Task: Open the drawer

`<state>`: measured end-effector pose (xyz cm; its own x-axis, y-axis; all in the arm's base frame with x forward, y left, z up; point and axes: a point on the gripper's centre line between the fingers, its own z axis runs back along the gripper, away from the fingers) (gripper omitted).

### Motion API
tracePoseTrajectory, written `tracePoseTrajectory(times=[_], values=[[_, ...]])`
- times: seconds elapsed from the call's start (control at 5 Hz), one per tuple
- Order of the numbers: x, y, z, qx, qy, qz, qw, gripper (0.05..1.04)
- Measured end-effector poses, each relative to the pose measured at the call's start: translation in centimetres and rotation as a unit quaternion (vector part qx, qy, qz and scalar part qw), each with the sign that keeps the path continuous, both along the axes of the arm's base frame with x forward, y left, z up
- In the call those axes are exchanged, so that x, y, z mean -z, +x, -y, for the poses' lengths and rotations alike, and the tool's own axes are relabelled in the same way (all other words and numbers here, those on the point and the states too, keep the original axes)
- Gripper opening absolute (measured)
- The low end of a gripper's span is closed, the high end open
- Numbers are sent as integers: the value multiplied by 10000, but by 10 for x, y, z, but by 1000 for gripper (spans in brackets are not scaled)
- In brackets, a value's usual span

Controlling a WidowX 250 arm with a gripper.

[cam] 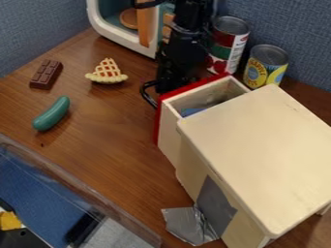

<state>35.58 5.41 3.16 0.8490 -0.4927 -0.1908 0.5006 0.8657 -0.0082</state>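
The black gripper (173,73) hangs at the top centre, just behind the red-edged front of the drawer (169,135). The drawer stands partly out of the cream wooden cabinet (259,150), and something blue lies inside it. A curved black handle (148,97) sticks out on the left side of the red front, close to the gripper's lower end. Whether the gripper touches the handle or the front, I cannot tell.
Left of the drawer lie a chocolate bar (46,74), a pie slice (107,72) and a green pickle-like toy (51,114). Two cans (227,43) (265,65) and a toy microwave (107,24) stand behind. A clear bin (71,186) occupies the lower left.
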Motion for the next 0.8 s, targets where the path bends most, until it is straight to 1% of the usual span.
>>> tracePoseTrajectory(times=[0.4,0.6,0.8], values=[[-2,5,-22,-44,-10,-78,10000,155],[-3,8,-24,46,-27,-190,9998,203],[-11,4,-31,306,-8,-456,9985,451]])
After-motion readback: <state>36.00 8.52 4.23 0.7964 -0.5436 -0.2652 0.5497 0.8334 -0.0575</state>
